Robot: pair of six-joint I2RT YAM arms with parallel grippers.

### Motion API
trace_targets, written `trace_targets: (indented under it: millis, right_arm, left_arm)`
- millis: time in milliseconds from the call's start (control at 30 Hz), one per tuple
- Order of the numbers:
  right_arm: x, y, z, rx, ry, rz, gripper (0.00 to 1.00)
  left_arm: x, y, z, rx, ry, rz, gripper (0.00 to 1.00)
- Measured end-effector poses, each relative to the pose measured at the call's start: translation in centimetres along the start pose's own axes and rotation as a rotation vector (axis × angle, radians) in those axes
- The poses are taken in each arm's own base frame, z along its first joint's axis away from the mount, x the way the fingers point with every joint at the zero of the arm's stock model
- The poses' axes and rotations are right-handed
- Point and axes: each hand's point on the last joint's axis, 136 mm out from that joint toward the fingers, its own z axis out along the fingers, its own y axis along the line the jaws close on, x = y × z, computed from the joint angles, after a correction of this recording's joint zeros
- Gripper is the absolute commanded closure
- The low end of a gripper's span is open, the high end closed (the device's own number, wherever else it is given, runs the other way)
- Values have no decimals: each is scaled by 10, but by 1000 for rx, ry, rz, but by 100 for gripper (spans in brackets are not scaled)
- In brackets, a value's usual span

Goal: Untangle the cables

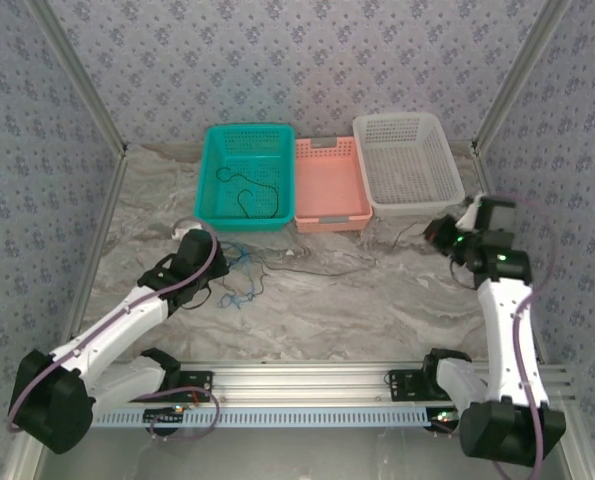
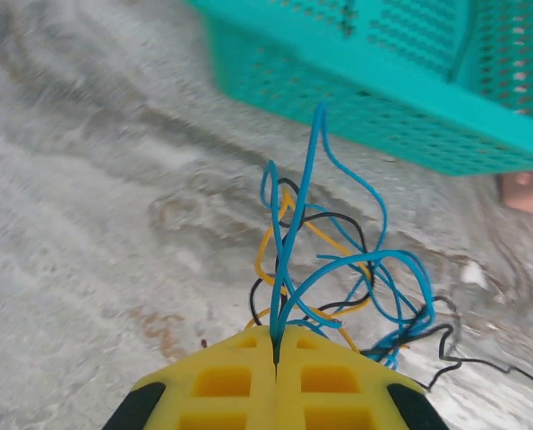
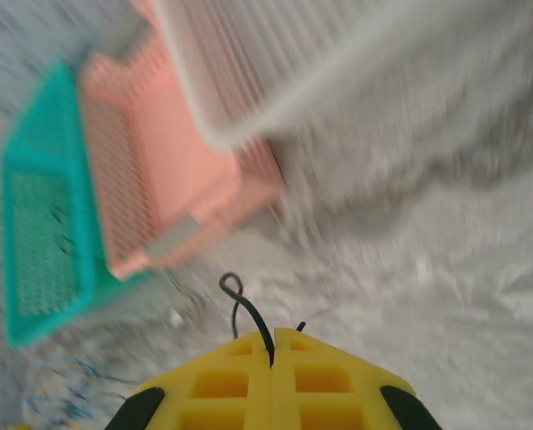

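Left hand clamped on blue cable (teal basket beyond); right hand clamped on black cable.

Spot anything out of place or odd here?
Just the cables: blue, black and yellow strands knotted on the table before the teal basket. One black cable lies loose inside it. No damage visible.

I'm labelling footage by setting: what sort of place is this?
Probably a staged robot test booth, not a real room: wallpapered panels box in a marble-look table, a metal rail edges it, and a teal basket, pink basket and white basket line the back.
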Motion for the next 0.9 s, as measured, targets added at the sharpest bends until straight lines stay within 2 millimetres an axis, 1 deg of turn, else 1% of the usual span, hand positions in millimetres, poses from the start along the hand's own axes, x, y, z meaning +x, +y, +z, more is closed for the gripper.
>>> trace_targets:
  millis: [67,100,133,167,233,333,400,467,533,600,667,733,767,833,900]
  right_arm:
    - [35,-25,28,40,102,31,100]
    - [50,-36,38,58,139,48,100]
    - [59,-44,44,72,160,60,97]
    - [66,-50,48,86,177,72,88]
    - [68,-56,55,100,186,84,74]
    - [62,-56,57,107,163,62,61]
    - [57,-53,52,120,130,24,53]
    - [47,-43,41,122,73,-23,50]
    - [36,-28,22,111,-3,-65,47]
    - [24,-7,-1,70,-83,-104,46]
    - [19,11,-13,23,-122,-117,45]
    - [27,31,-15,-43,-112,-117,42]
    - [36,43,-11,-87,-92,-114,40]
    - [57,63,4,-164,-44,-114,37]
    - [89,82,25,-231,29,-109,35]
  left_arm:
    - [-9,-13,-5,30,-14,50,100]
    - [-14,-20,-8,44,-23,73,100]
    - [-17,-26,-10,54,-31,89,100]
    - [-21,-31,-13,64,-40,108,100]
    - [-24,-39,-17,77,-52,134,100]
    - [-24,-43,-19,82,-57,166,100]
    - [-22,-43,-20,78,-51,183,100]
    - [-22,-43,-21,73,-48,197,100]
    - [-22,-43,-22,71,-45,211,100]
    - [-23,-45,-25,78,-48,227,100]
    - [-24,-49,-30,102,-53,247,100]
    - [-25,-53,-36,133,-59,263,100]
    - [-26,-56,-40,151,-63,273,100]
    - [-29,-61,-47,181,-73,293,100]
    - [-31,-67,-55,219,-79,319,100]
